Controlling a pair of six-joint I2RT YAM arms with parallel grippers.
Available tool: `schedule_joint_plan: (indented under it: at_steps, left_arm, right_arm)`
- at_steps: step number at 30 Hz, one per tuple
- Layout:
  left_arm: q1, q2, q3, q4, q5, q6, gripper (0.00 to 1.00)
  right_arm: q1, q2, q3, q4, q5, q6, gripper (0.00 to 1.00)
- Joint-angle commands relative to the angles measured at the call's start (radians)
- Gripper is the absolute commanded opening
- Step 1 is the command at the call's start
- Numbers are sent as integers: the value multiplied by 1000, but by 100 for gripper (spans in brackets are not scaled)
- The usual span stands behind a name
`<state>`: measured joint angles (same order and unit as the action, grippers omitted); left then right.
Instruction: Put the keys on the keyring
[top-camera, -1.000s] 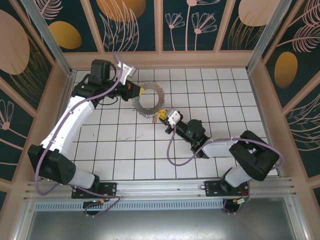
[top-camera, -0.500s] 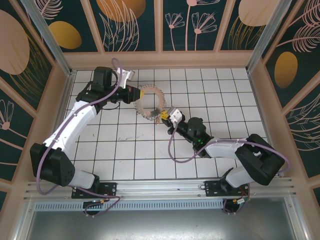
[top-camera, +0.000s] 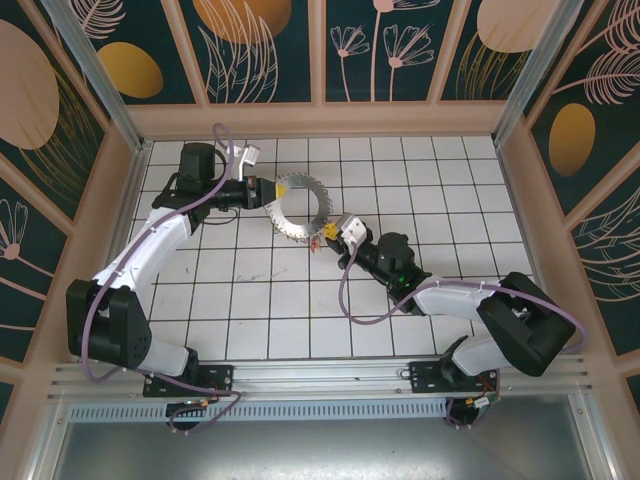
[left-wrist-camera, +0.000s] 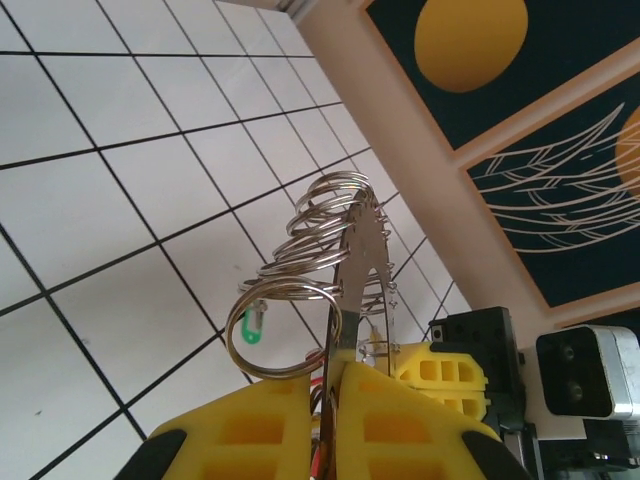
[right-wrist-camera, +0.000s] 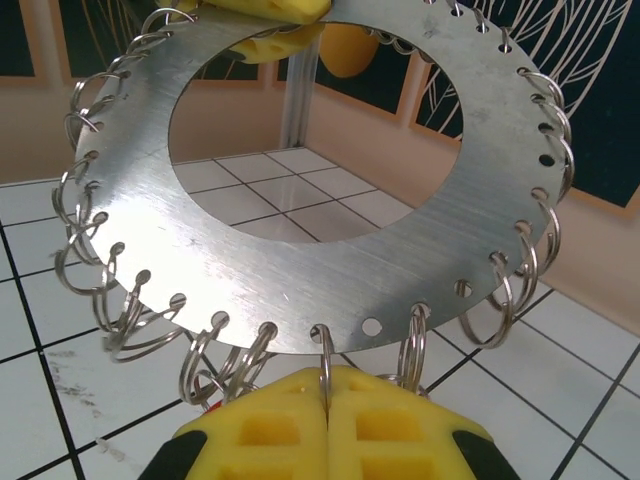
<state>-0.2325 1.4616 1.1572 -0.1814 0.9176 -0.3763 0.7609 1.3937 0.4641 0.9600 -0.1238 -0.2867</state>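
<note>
The flat silvery metal keyring disc (top-camera: 298, 212), its rim fringed with wire loops, hung over the far middle of the white, dark-gridded tiled table (top-camera: 250, 290). Around it stood peach-framed teal wall panels (top-camera: 265, 50) painted with plants. The left gripper (left-wrist-camera: 335, 362) pinched the disc's far-left edge between yellow pads, and the right gripper (right-wrist-camera: 325, 385) pinched a wire loop at its near-right edge.

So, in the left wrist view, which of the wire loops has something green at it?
The loop closest to the left gripper; a green bit sits at its left edge, the loops farther up look bare.
</note>
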Motion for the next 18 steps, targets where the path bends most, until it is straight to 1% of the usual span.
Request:
schedule_joint_plan:
  at_steps: [1,3,6,12,18]
  left_arm:
    - [-12,2,-20,16,174,-33,0]
    - [-11,1,-19,32,189,-56,0]
    - [-12,1,-15,22,190,-55,0]
    - [-1,1,-6,-20,100,-41,0]
    - [3,1,7,-42,53,-30,0]
  right_arm:
    - [-7,-19,21,138,38,-48,0]
    - [-6,-13,23,149,27,-65,0]
    - [-6,-10,13,207,32,-58,0]
    - [-9,-31,13,203,16,-57,0]
    - [-9,-60,2,170,19,-68,0]
